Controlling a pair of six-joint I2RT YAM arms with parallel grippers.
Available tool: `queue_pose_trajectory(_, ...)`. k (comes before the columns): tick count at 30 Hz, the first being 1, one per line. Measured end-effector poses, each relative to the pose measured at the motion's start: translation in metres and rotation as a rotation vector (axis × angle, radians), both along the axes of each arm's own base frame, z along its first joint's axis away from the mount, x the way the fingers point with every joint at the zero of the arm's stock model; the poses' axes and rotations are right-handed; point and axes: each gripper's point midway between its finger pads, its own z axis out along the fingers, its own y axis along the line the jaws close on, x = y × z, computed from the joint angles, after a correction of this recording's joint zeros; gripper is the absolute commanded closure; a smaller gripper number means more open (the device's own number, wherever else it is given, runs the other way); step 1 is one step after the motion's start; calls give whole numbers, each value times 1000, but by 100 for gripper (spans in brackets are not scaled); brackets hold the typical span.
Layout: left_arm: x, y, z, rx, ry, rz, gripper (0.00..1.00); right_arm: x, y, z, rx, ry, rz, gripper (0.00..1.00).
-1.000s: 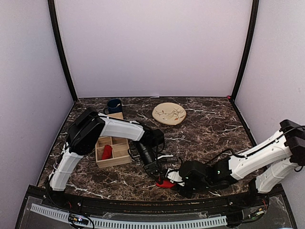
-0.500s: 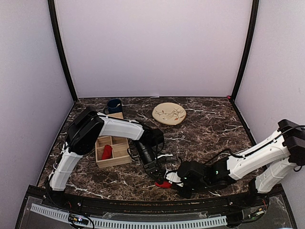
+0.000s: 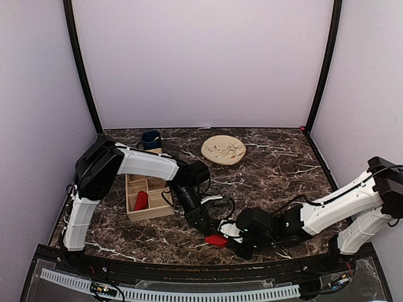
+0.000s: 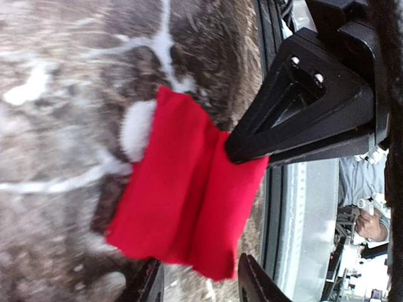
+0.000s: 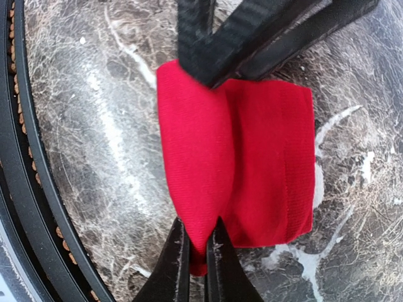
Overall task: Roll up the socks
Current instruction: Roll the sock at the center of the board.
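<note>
Red fabric, folded flat: the sock [image 3: 216, 240] lies on the dark marble table [image 3: 277, 170] at bottom centre of the top view, close to the near edge. The R gripper [image 5: 198, 255] pinches a raised fold of it, fingers pressed almost together w/ red cloth between them. Only the R wrist view shows this clearly, since in the top view the arm's black wrist covers the grip. The L gripper [image 4: 198, 263] stands spread, one finger either side of the sock's edge, seen at the bottom of the L wrist view. That view also shows the R gripper's black tip on the fold, centre right. Only the top view gives the rest. A wooden box [image 3: 151, 215] sits left of centre w/ the other sock [image 3: 141, 201] in its lower-left compartment. A blue mug [image 3: 150, 139] stands just behind the box. A beige plate [image 3: 223, 150] is at upper centre, well apart from both grippers.
</note>
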Motion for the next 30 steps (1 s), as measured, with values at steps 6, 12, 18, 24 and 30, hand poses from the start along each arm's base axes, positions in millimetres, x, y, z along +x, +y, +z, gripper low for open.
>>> queue_pose_trajectory(6, 14, 1, 2, -19, -38, 38, 57, 2, 0, 0, 13, 30, -15, 99)
queue_pose_trajectory(12, 16, 4, 9, -48, -89, 58, 57, 3, 0, 0, 35, 70, -27, 99)
queue_pose_trajectory(18, 21, 12, 15, -79, -196, 109, 56, 4, 0, 1, 77, 142, -39, 100)
queue_pose_trajectory(24, 27, 19, 17, -116, -306, 173, 54, 5, -2, 1, 106, 213, -46, 100)
queue_pose_trajectory(30, 30, 26, 17, -158, -422, 239, 54, 6, -3, 3, 149, 312, -52, 100)
